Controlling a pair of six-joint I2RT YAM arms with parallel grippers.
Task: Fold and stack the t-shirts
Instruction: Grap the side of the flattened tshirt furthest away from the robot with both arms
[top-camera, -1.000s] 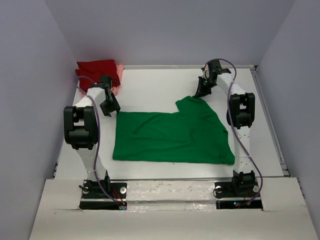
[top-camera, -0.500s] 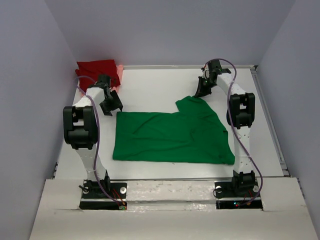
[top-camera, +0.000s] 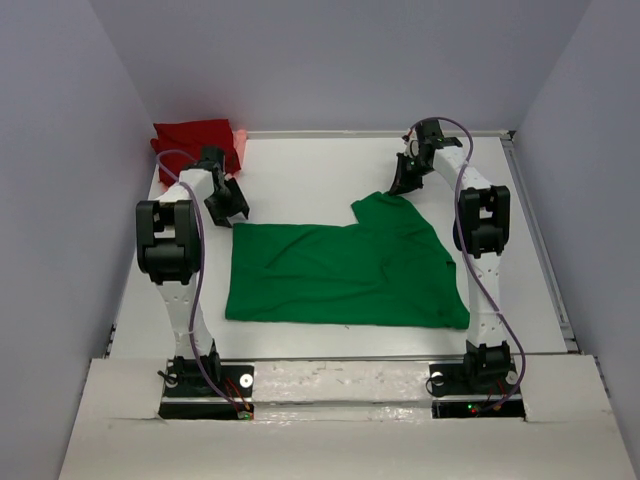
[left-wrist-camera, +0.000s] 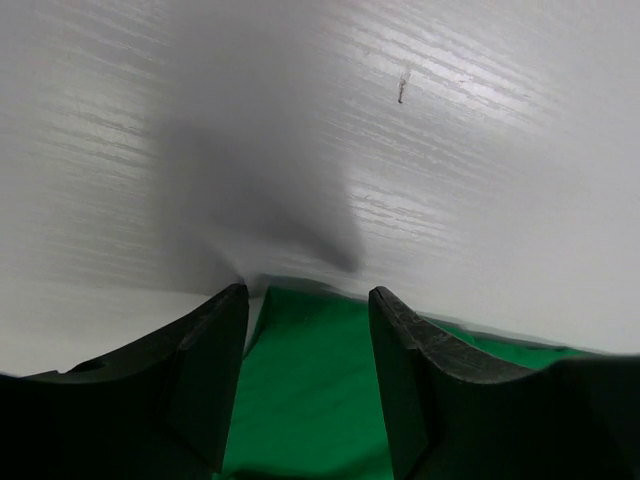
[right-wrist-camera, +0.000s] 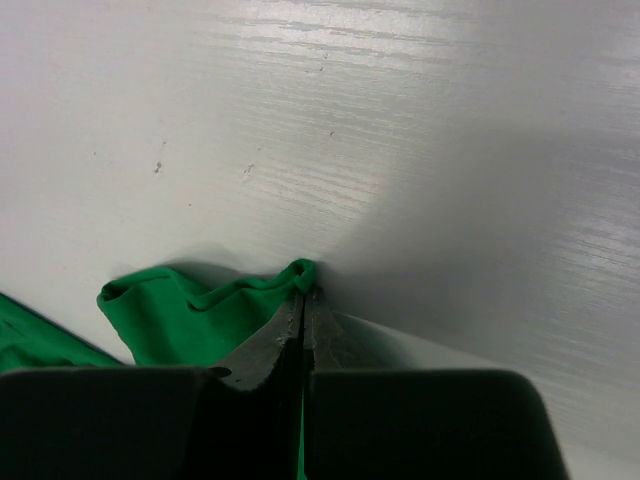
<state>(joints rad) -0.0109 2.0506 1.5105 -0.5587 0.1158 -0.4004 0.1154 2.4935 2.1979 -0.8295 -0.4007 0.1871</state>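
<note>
The green t-shirt (top-camera: 345, 272) lies spread flat on the white table. My right gripper (top-camera: 400, 186) is shut on its far right corner (right-wrist-camera: 300, 275), which bunches at the fingertips. My left gripper (top-camera: 236, 212) is open over the shirt's far left corner (left-wrist-camera: 305, 380), with green cloth between the spread fingers (left-wrist-camera: 205, 360). The dark red t-shirt (top-camera: 192, 138) lies in a heap at the table's far left corner. The salmon pink t-shirt (top-camera: 238, 142) peeks out beside and under it.
Purple-grey walls close the table (top-camera: 320, 165) in at the back and on both sides. The near edge holds the two arm bases (top-camera: 205, 380).
My left arm has swung its elbow back and its gripper has shifted slightly right and far, toward the shirt's far left corner. The right arm and the shirt have not moved.
</note>
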